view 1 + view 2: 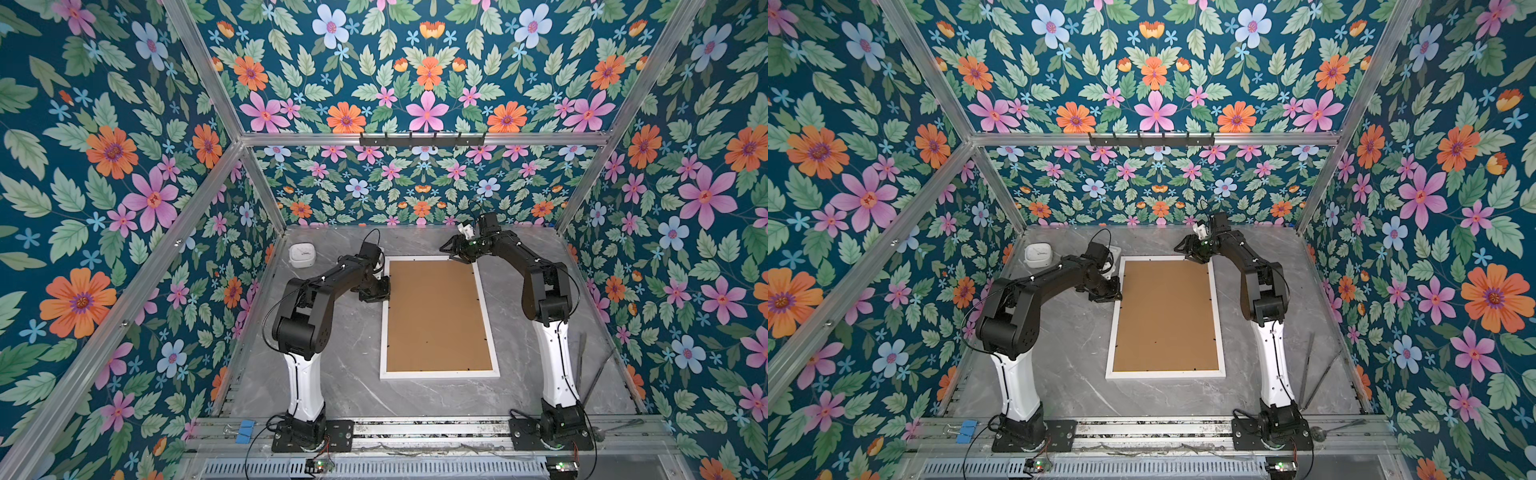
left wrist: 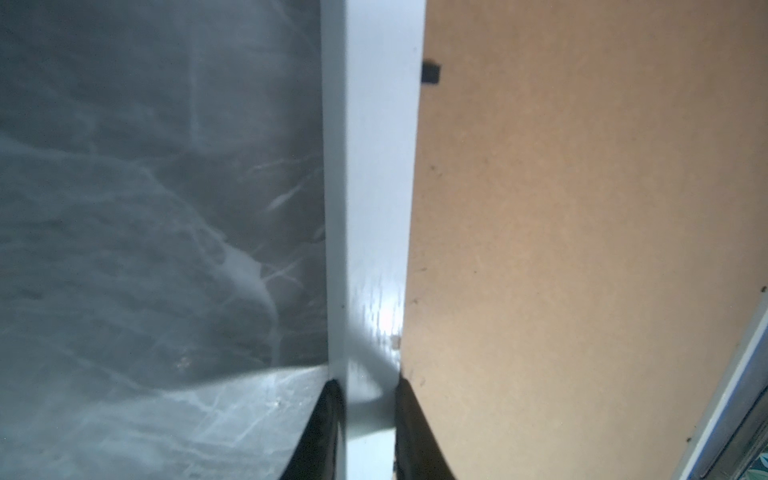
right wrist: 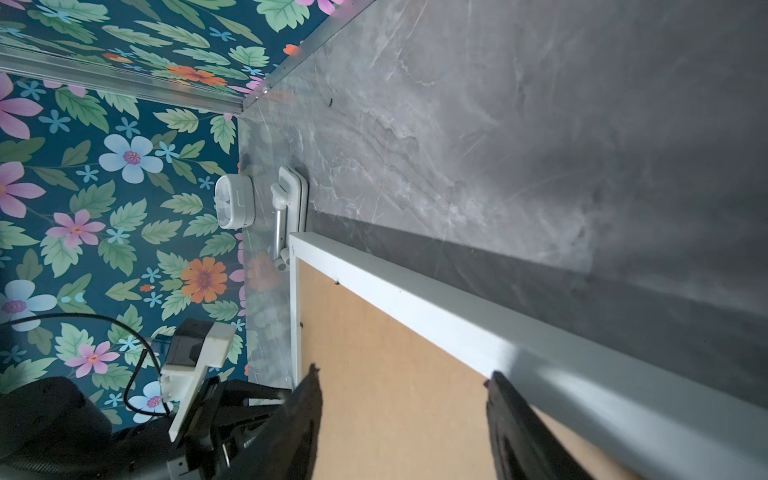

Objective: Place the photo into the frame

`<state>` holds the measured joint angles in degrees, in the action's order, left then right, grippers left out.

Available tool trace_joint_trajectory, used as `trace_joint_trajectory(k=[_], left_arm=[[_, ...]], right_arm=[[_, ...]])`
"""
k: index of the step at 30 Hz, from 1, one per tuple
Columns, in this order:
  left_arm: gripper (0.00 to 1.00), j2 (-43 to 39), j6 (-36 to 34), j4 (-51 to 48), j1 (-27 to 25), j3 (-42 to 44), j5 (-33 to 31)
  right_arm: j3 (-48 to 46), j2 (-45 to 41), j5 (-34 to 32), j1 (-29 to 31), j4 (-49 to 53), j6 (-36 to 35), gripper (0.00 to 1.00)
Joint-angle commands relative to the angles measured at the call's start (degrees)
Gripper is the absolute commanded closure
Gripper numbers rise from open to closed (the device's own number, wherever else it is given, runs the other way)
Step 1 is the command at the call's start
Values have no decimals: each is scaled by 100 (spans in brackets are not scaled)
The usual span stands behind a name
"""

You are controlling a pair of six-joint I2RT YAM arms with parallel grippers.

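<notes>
The white frame [image 1: 438,375] [image 1: 1165,374] lies flat mid-table with a brown backing board [image 1: 436,316] [image 1: 1165,311] filling its opening. The photo is hidden. My left gripper [image 1: 380,295] [image 1: 1112,294] is at the frame's left rail near the far end. In the left wrist view that gripper [image 2: 368,384] is shut on the white rail [image 2: 374,208], one finger outside it and one on the board side. My right gripper [image 1: 455,254] [image 1: 1187,251] hovers at the frame's far right corner. In the right wrist view it [image 3: 401,376] stands open over the board [image 3: 395,332], holding nothing.
A small white device [image 1: 302,254] [image 3: 235,201] sits at the back left, with a white stand [image 3: 286,208] beside the frame's far corner. Thin metal rods [image 1: 582,361] lie by the right arm's base. A blue clip [image 1: 245,428] rests on the front rail.
</notes>
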<state>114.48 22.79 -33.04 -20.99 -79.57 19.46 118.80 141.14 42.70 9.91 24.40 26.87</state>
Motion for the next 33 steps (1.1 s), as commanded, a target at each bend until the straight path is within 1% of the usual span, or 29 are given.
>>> trace_joint_trajectory(k=[1, 6, 14, 22, 33], left_arm=[[85, 143, 33, -333, -26, 65, -383], [85, 153, 42, -331, -28, 69, -383], [85, 154, 50, -353, -29, 56, -404], [85, 186, 103, -326, -40, 65, -370], [86, 207, 147, -329, -40, 82, -397]], right_arm=[[63, 60, -7, -6, 100, 64, 37], [-74, 26, 2, -2, 26, 39, 37], [-46, 107, 62, -7, 1, 55, 37], [-547, -33, 171, 13, -290, 55, 38], [-1087, -242, 20, 11, -363, -46, 40]])
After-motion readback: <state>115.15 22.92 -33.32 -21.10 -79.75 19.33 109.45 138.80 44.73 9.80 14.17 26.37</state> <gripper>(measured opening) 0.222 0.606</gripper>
